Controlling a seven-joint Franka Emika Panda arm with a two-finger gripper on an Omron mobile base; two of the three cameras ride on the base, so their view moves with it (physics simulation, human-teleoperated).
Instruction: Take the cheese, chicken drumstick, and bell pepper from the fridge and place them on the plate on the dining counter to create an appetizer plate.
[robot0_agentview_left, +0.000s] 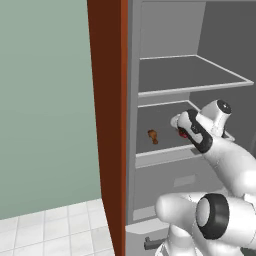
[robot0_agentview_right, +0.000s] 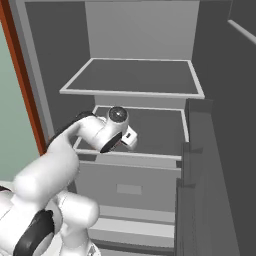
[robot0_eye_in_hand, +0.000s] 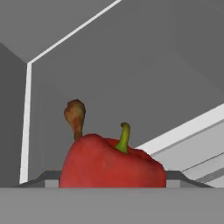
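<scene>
We're looking into the open fridge (robot0_agentview_left: 165, 70) from the left base view. Far left there's pale green wall, then the red-brown cupboard side (robot0_agentview_left: 107, 100) running top to bottom, then the grey shelves. On the middle shelf sits the chicken drumstick (robot0_agentview_left: 153, 136), small and brown, towards the left of that shelf. Moving right along the same shelf, a sliver of red peeks out: the bell pepper (robot0_agentview_left: 183, 133), tucked right against the front of our hand. The gripper (robot0_agentview_left: 181, 130) is reaching in over that shelf, the white arm climbing up from the lower right.

From the right base view the wrist hangs over the front edge of the middle shelf, and the arm hides the food.

In the hand view, reading left to right: the drumstick (robot0_eye_in_hand: 75, 118) stands behind, its knobbly top showing above the pepper's left shoulder, then the bell pepper (robot0_eye_in_hand: 113, 162) itself, big and red, green stem curling up, right up close between where the fingers would be. We can't see the fingertips, so we can't tell whether the hand is clasping the pepper or merely spread around it.
</scene>
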